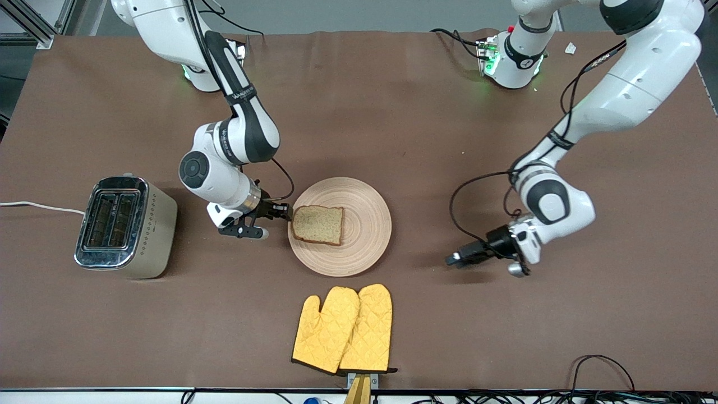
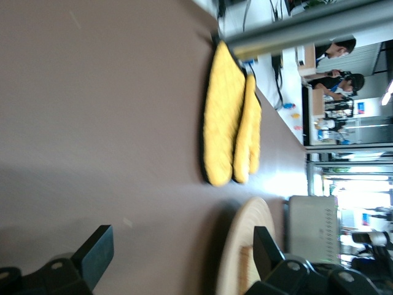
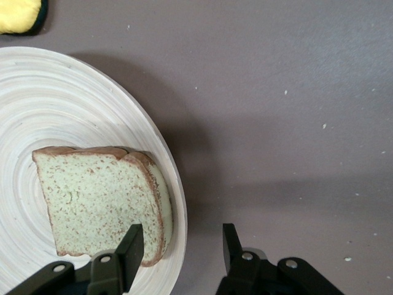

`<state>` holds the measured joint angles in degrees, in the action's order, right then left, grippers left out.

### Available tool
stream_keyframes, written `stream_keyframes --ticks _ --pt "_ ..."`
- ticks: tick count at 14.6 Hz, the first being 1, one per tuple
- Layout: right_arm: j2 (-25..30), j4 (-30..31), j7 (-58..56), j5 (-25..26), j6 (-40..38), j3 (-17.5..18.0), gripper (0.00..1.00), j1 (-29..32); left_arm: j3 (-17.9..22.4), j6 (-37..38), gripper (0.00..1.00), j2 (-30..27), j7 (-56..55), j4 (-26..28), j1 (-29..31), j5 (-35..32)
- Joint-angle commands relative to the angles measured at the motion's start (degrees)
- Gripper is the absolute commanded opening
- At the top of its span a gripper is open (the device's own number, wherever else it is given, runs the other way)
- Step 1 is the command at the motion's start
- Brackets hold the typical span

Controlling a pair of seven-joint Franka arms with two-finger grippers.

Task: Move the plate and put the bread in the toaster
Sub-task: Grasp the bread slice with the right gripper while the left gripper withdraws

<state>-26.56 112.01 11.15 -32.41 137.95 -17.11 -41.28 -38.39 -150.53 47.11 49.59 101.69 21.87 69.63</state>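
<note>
Nearest the front camera lay a pair of yellow quilted oven mitts (image 1: 343,329), flat on the brown table (image 1: 505,336) side by side, fingertips toward the plate, well apart from both grippers; also caught in the left wrist view (image 2: 230,123). Just farther from the camera sat the plate (image 1: 364,247), round and pale with ring grooves, roughly mid-table. Carried the bread (image 1: 318,224), two speckled slices stacked flat, off-centre toward the right arm's end, one crust edge close to the plate rim (image 3: 80,86). Found the right gripper (image 1: 280,220) low at that rim, fingers parted with a clear gap, holding nothing; one fingertip (image 3: 132,243) over the crust edge of the slices (image 3: 98,200), the other over bare table just beside the rim. Noted the toaster (image 1: 126,227) upright toward the right arm's end, chrome top and both slots facing up, white cord (image 1: 39,206) trailing toward the table edge; open table between toaster and plate apart from the right gripper and wrist. Recorded the left gripper (image 1: 455,258) low over bare table toward the left arm's end, near the plate but not touching, fingers (image 2: 98,252) spread wide and empty, arm moving. Black cable (image 1: 477,191) looped from that wrist above the tabletop.
</note>
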Motion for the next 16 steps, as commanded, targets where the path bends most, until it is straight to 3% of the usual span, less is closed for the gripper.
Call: stream_keyframes --ticks 1,4,8,12,16 --pt "-2.00 -1.36 3.43 -0.99 1.44 -0.64 0.50 -2.75 1.29 0.50 1.00 -1.23 -2.99 -0.70 3.69 -9.29" --pt "-2.71 -1.54 3.52 -0.99 2.32 -0.64 0.44 -3.11 0.86 4.69 1.00 -1.93 -8.27 -1.41 10.19 -22.39" --pt "-3.15 -1.54 3.61 -0.99 2.94 -0.64 0.36 -3.46 1.38 16.73 1.00 -8.16 -16.53 -3.78 14.51 -30.40" --pt "-3.24 -1.54 3.61 -0.99 3.46 -0.56 0.30 -3.72 0.86 25.88 1.00 -13.00 -31.45 -8.87 15.40 -48.23" --pt "-4.29 -1.54 3.79 -0.99 4.87 -0.56 0.29 -4.42 -1.69 27.64 1.00 -17.21 -41.06 -9.06 14.96 -58.89"
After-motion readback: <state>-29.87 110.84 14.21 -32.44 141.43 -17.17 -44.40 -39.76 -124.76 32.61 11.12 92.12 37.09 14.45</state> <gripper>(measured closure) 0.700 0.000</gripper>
